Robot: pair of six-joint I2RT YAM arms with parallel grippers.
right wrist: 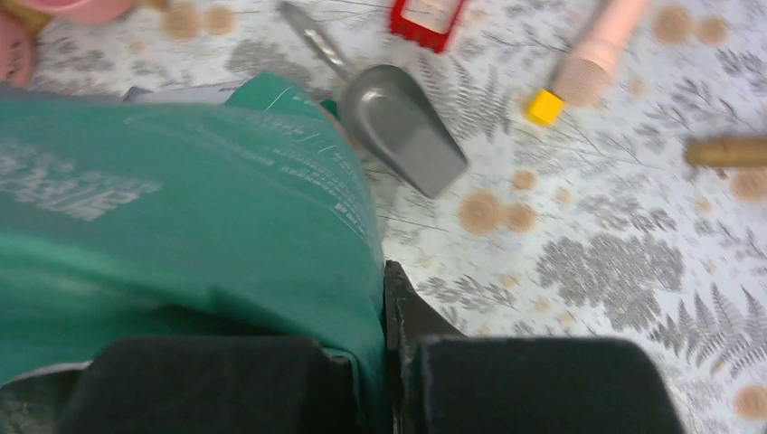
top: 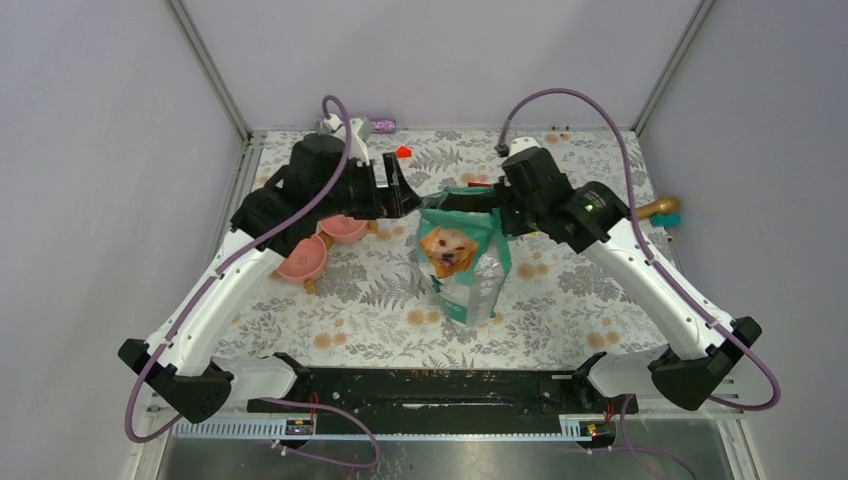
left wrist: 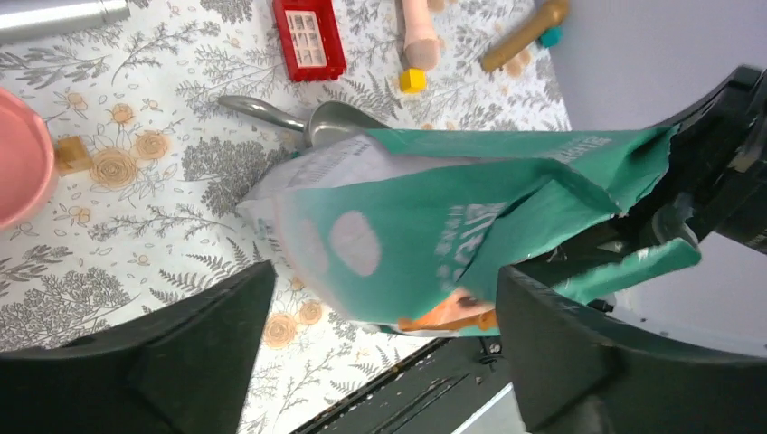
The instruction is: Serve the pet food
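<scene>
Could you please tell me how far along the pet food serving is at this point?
Done: the teal bag stands upright on the mat, its top pinched in the right gripper. In hand: the left gripper is open beside the bag's top, not gripping it. Left: the metal scoop lies on the mat behind the bag, and no pet food shows in the pink bowls.

Glossy, creased film covers the teal plastic-film bag printed with a dog's face (top: 460, 262), set on the table's matt flower-print mat (top: 560, 310). The grey metal scoop (right wrist: 402, 127) has a dull, smooth sheen. The pink round bowl (left wrist: 18, 158) and the red rectangular block (left wrist: 309, 36) look like smooth plastic, the brown rod (left wrist: 525, 34) like wood. The left tool (left wrist: 380, 334) is matt black plastic.
</scene>
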